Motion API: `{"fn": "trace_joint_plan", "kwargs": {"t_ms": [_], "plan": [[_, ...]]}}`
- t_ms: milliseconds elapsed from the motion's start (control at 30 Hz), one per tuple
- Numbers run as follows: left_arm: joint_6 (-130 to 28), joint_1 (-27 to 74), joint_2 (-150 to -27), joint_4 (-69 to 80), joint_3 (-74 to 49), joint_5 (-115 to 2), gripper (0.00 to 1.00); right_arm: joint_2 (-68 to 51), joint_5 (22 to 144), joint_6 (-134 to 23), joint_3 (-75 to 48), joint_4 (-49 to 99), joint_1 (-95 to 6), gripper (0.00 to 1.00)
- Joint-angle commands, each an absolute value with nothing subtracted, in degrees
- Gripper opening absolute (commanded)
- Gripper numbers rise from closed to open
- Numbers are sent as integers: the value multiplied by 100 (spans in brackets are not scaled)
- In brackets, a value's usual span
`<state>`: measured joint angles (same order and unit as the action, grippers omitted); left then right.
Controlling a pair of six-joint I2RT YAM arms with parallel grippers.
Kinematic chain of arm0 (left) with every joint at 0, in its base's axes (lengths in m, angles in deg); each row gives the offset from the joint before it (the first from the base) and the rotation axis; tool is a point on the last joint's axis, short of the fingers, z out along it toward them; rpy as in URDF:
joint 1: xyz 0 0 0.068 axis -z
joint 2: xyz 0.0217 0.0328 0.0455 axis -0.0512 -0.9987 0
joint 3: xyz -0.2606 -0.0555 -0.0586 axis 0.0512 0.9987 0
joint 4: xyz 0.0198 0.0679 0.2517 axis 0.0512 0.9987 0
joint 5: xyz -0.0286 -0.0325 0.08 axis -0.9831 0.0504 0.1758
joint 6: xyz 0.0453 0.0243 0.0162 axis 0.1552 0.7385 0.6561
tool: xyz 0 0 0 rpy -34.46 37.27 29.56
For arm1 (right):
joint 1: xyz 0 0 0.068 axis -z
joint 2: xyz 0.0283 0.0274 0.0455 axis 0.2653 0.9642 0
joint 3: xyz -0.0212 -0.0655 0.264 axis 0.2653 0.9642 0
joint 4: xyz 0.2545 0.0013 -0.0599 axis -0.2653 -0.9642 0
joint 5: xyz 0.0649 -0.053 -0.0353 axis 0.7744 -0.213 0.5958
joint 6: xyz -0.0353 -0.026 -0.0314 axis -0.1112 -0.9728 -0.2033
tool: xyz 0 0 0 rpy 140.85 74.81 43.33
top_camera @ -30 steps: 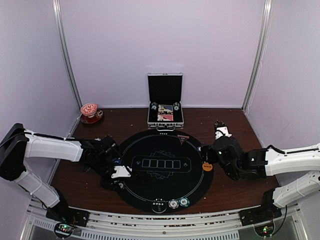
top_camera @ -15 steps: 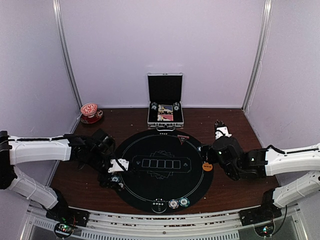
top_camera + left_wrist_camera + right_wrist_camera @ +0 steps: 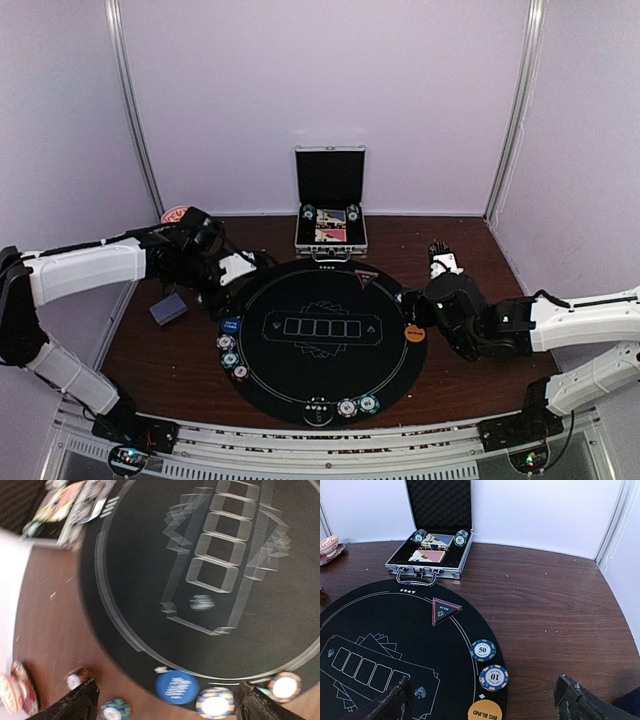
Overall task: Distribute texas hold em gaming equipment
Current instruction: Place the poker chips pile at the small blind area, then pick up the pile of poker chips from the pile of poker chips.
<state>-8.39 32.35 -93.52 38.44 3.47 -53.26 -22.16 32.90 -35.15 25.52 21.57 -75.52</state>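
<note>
Hangs the left gripper [image 3: 165,710] wide apart, empty, above blue button [image 3: 173,687] and chips [image 3: 215,702] grouped at the mat [image 3: 300,380] rim as one seat's share; right gripper [image 3: 482,702] likewise gaping, idle.

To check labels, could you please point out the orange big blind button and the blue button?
orange big blind button [image 3: 485,711]: right wrist view, printed face.
blue button [image 3: 174,686]: left wrist view, centre.

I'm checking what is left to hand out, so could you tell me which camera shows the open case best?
Right wrist: the case is sharp, chips and card packs inside visible. Top view shows it small; left wrist only a blurred corner.
</note>
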Motion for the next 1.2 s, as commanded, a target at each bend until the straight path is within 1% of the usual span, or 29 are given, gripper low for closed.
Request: {"fn": "trace_joint_plan", "kwargs": {"t_ms": [0,100,233,500,633,933,1167], "plan": [[-1444,2252,-10153,3825,-664,-5371,98,-2210,3196,-3571,2408,2100,-7603,100],[-1698,1812,-10883,3923,-1197,-5418,98,-2208,3190,-3570,2409,2109,-7608,100],[-2027,1479,-11626,3949,-1776,-5300,98,-2185,3177,-3566,2397,2108,-7615,100],[-2412,1009,-12611,4149,-2644,-5378,98,-2167,3161,-3570,2392,2109,-7622,100],[-2493,808,-12789,4232,-2727,-5683,94,-2194,3152,-3570,2401,2101,-7621,100],[-2259,735,-12721,4237,-2371,-6063,85,-2168,3148,-3579,2392,2108,-7622,100],[-2258,741,-12863,4167,-2311,-5887,79,-2166,3144,-3579,2389,2104,-7622,100]]}}
